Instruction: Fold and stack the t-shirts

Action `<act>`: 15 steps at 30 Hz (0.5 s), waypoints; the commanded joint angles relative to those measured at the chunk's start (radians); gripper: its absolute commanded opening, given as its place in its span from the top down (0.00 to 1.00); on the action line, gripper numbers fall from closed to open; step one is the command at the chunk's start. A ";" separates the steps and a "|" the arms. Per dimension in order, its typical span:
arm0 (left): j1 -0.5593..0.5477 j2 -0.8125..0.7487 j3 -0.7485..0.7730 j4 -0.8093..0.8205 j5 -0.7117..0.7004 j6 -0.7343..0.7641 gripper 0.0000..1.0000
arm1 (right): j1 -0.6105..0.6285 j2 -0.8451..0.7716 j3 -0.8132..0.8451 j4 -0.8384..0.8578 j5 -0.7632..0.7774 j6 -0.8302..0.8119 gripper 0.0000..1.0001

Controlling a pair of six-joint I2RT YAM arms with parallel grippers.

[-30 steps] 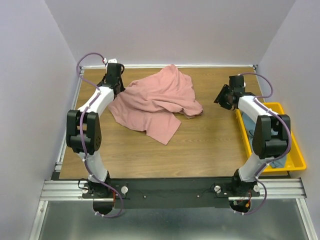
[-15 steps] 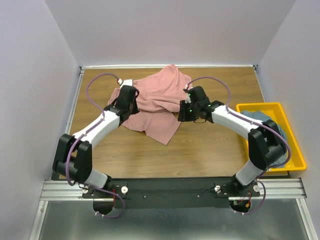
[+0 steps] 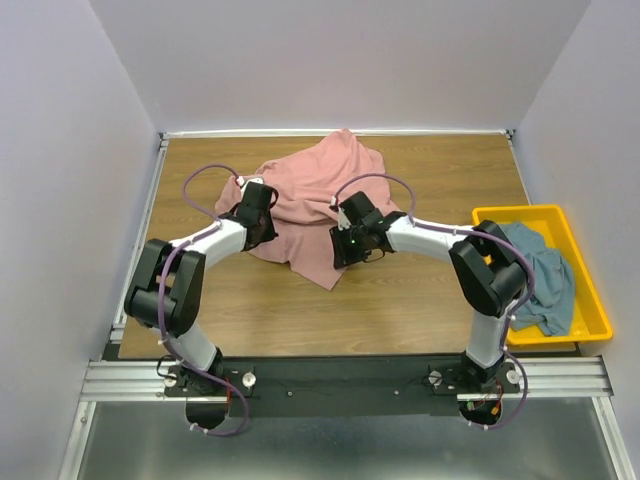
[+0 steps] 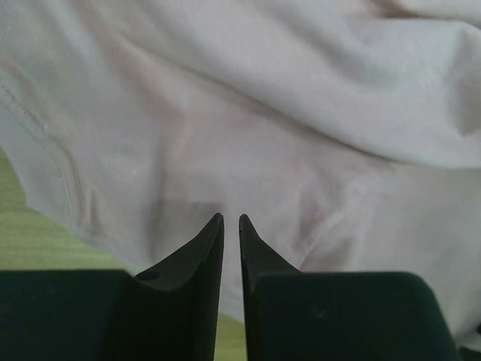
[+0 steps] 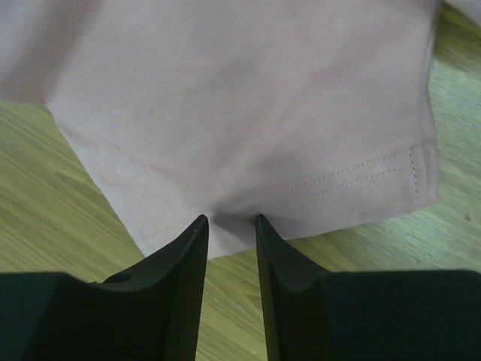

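From above, both sets of fingers were hidden under their own wrists. The pink t-shirt [image 3: 320,195] lay crumpled, its print and much of its cloth folded out of sight. The blue-grey t-shirt [image 3: 545,280] was partly covered by the right arm [image 3: 480,275]. In each wrist view the pink cloth ran past the picture's edges.

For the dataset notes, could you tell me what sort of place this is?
Probably a lab test cell: a wooden table enclosed by plain walls, with an aluminium rail carrying both arms.
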 commanded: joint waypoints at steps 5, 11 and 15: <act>0.100 0.190 0.110 -0.050 0.028 0.095 0.83 | 0.107 0.049 -0.043 0.003 -0.086 -0.018 0.61; 0.178 0.343 0.299 -0.146 -0.028 0.207 0.82 | 0.256 0.122 0.048 -0.010 -0.177 -0.003 0.60; 0.198 0.437 0.455 -0.173 -0.145 0.290 0.77 | 0.299 0.188 0.143 -0.019 -0.230 0.009 0.58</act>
